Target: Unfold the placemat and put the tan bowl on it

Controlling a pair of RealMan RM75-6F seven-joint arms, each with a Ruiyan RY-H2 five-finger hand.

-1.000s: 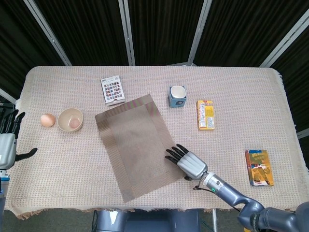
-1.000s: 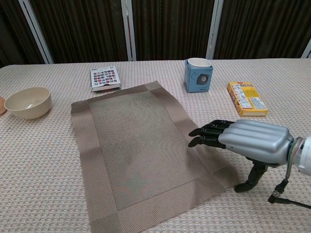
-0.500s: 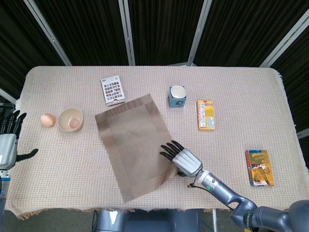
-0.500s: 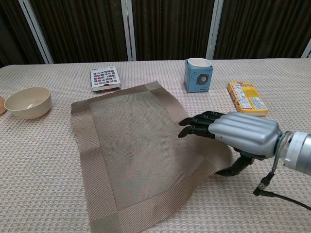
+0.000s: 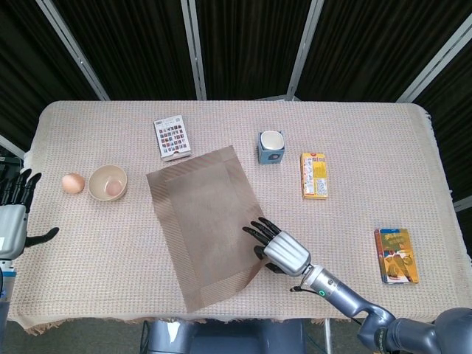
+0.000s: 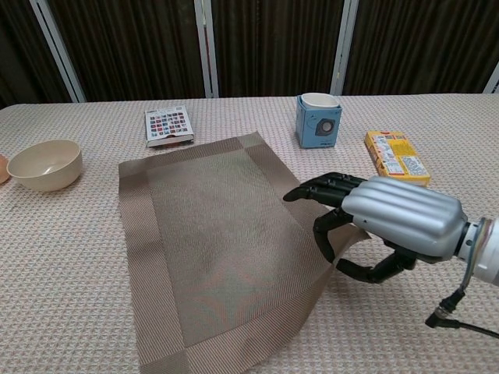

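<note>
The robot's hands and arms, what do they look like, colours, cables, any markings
The right hand has a ribbed silver metal back and black fingers. Its wrist is silver, with a thin black cable and a small green light; the arm behind is blue-grey. The left hand is pale grey with black fingers.

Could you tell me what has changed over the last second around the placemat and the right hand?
The right hand moved left onto the placemat, took hold of its near right edge and lifted it off the table, shifting the mat slightly. The tan bowl, mug, boxes and left hand stayed put.
</note>
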